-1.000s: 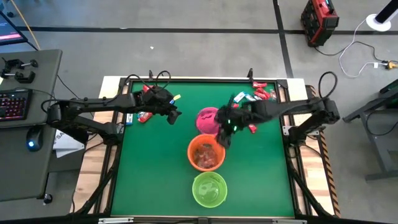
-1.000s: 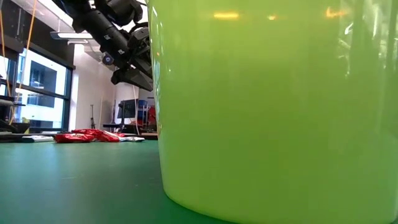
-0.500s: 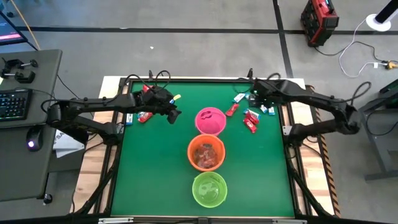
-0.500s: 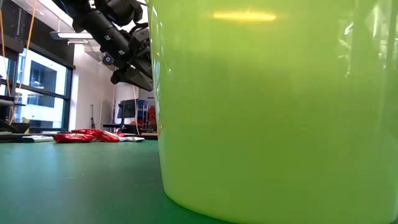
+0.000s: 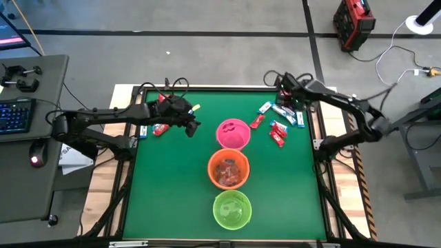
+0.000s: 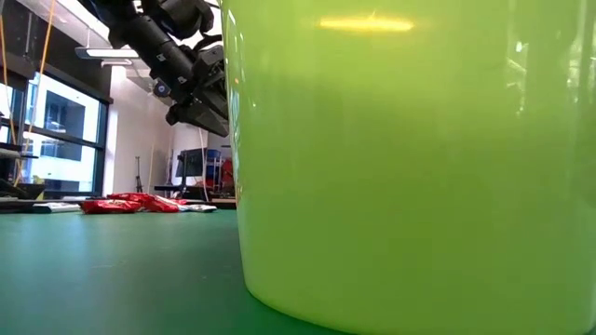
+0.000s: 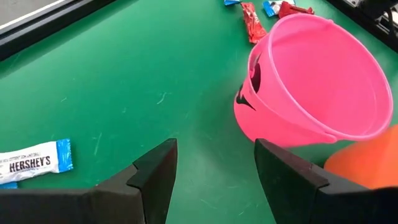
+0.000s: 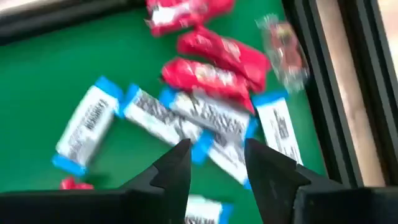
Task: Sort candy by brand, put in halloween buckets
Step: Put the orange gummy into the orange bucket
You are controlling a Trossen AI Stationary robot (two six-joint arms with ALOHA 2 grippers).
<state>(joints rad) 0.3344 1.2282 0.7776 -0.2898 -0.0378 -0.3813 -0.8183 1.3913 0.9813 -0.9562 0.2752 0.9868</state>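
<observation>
Three buckets stand in a row down the table's middle: pink (image 5: pixel 233 133), orange (image 5: pixel 228 169), lime green (image 5: pixel 231 209). The orange one holds candy. Red and blue-and-white candy (image 5: pixel 279 117) lies scattered at the back right. My right gripper (image 5: pixel 281 88) hovers open and empty over it; the right wrist view shows blue-and-white packets (image 8: pixel 205 118) and red packets (image 8: pixel 208 74) just ahead of the gripper (image 8: pixel 214 168). My left gripper (image 5: pixel 193 126) is open and empty, left of the pink bucket (image 7: pixel 323 87). A Hershey's packet (image 7: pixel 31 163) lies beside it.
A second small candy group (image 5: pixel 158 129) lies at the back left by the left arm. In the low view the green bucket (image 6: pixel 419 158) fills most of the picture, with red packets (image 6: pixel 130 203) behind. A desk with a keyboard (image 5: pixel 15 114) stands left of the table.
My right arm has swung from above the pink and orange buckets back to the candy at the back right corner. The left arm has not moved.
</observation>
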